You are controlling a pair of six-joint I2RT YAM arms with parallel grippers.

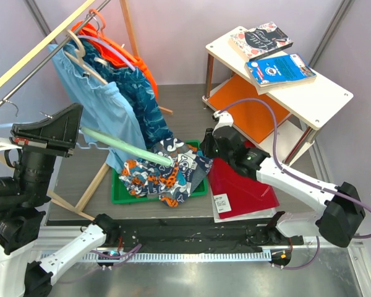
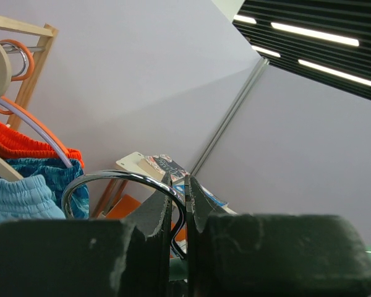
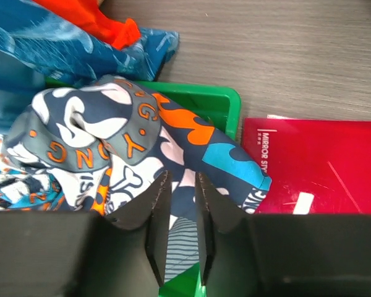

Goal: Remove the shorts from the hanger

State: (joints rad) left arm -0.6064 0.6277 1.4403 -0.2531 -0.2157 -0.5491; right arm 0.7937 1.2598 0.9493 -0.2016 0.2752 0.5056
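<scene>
Lying heaped in the green tray point(image 1: 120, 195) on the bench point(image 1: 191, 105), the floral shorts point(image 1: 167, 173) sit directly beneath the right claw point(image 3: 180, 179), so that arm is the nearer. Its jaws stand almost together with cloth showing in the slit; whether they pinch it cannot be told. The left claw point(image 2: 179, 185) is clenched on the metal hook of the mint-green hanger point(image 1: 127, 147), whose long axis slopes from that claw down into the shorts. Judgement: the pull should run along that bar, away from the left claw.
</scene>
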